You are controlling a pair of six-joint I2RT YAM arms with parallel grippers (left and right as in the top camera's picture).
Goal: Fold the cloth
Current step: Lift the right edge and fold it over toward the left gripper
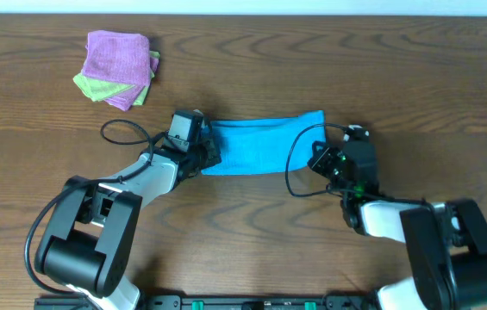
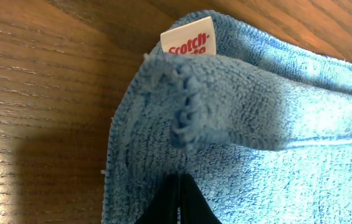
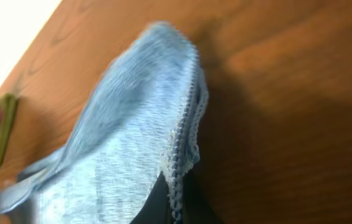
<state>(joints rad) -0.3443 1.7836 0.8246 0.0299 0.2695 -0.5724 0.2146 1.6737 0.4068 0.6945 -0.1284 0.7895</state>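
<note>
The blue cloth lies on the counter, stretched between the tools. Looks like the left tool and right tool each pinch one end.

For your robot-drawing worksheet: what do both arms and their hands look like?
The left arm and right arm: chunky black bases, white-grey links. The left hand and right hand: black, each trailing a looping black cable; green lights by the right one.

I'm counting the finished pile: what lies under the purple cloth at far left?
Under the purple cloth, a green cloth pokes out at two edges. Most of it is covered; more purple and green cloth shows lower down.
</note>
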